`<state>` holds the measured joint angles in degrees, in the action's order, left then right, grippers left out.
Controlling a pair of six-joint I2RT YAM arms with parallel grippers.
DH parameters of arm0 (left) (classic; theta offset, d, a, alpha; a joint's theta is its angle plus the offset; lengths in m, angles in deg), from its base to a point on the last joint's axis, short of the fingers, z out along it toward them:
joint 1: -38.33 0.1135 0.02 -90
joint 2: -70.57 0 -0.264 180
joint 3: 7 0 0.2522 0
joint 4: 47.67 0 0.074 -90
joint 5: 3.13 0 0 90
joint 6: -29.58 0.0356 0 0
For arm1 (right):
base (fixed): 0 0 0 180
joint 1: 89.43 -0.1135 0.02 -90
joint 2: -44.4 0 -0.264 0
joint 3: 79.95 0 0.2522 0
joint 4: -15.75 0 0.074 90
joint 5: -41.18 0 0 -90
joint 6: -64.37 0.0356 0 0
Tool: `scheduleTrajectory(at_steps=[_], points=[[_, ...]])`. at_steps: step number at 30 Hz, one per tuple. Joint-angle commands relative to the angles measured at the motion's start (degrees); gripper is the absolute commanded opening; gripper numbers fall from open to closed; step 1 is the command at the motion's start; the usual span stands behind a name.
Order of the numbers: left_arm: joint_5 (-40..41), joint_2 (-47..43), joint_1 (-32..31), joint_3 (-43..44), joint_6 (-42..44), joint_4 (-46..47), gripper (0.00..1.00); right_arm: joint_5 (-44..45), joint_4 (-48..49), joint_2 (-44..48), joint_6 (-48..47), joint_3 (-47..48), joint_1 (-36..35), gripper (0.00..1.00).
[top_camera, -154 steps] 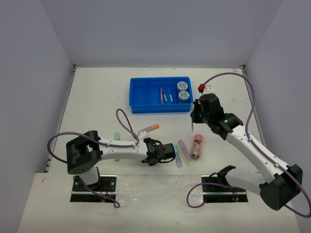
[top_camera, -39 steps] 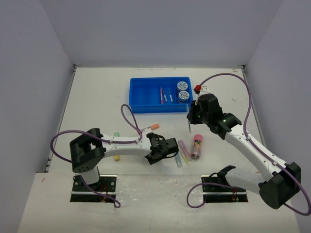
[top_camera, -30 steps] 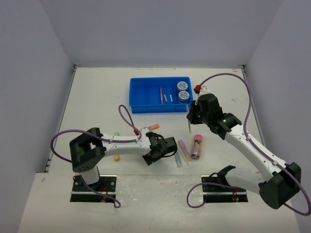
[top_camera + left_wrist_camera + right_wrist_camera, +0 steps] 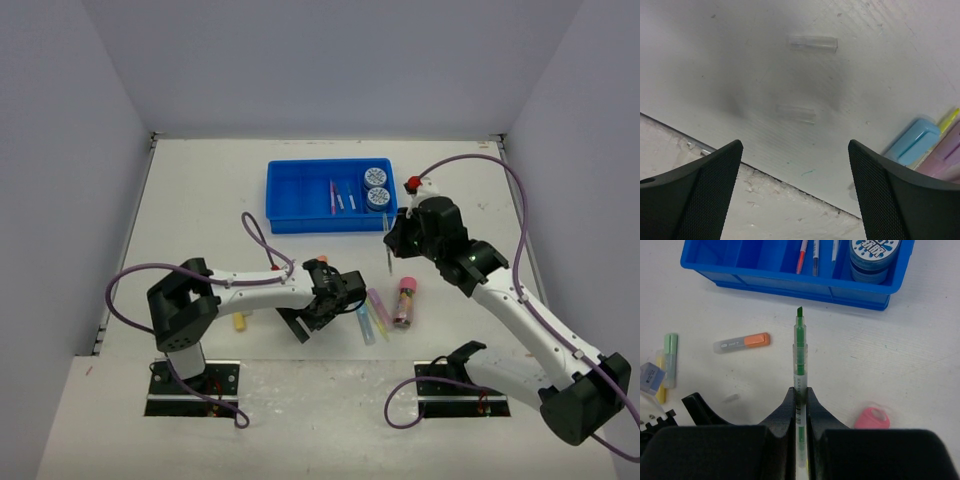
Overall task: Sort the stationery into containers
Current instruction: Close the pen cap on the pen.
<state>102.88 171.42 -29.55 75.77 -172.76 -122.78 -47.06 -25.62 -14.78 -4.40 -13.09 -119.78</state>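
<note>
Here right jaws clamp green pen (image 4: 799,355); left jaws wide, seemingly empty.

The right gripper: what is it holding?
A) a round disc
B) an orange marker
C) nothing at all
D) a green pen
D: in the right wrist view the right gripper is shut on a thin green pen, whose tip points toward the blue tray.

On white table (image 4: 200,200): blue tray (image 4: 300,222) at far middle, orange marker (image 4: 742,342) nearer, green marker (image 4: 671,360) and yellow marker (image 4: 240,322) leftward, blue marker (image 4: 914,142), purple marker (image 4: 378,302) and pink tube (image 4: 405,300) together rightward, two clear caps (image 4: 812,43) near front edge.
</note>
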Motion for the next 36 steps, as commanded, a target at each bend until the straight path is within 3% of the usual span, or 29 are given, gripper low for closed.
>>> scheduleTrajectory(at_steps=[1, 14, 23, 27, 30, 36], points=[[-0.7, 2.7, 0.8, 1.5, -14.2, -0.9, 0.88, -1.5, 2.4, 1.7, -0.9, -0.7, 0.1, 0.00], [-0.3, 4.8, 2.8, 1.2, -11.6, 1.4, 0.81, -1.5, 2.7, 1.6, -1.0, -0.9, 0.0, 0.00], [-1.2, 5.5, 2.9, -1.2, -9.3, 4.2, 0.60, -1.6, 2.5, 0.5, -1.0, -0.7, 0.0, 0.00], [-1.4, 5.8, 3.0, -1.8, -8.5, 5.3, 0.57, -1.5, 2.5, 0.3, -1.0, -0.7, 0.0, 0.00], [-1.6, 5.7, 3.0, -2.2, -8.2, 5.3, 0.45, -1.5, 2.4, 0.2, -1.0, -0.6, 0.0, 0.00], [-1.9, 5.5, 3.0, -3.1, -6.9, 6.3, 0.37, -1.2, 2.4, -0.1, -0.9, -0.5, 0.0, 0.00]])
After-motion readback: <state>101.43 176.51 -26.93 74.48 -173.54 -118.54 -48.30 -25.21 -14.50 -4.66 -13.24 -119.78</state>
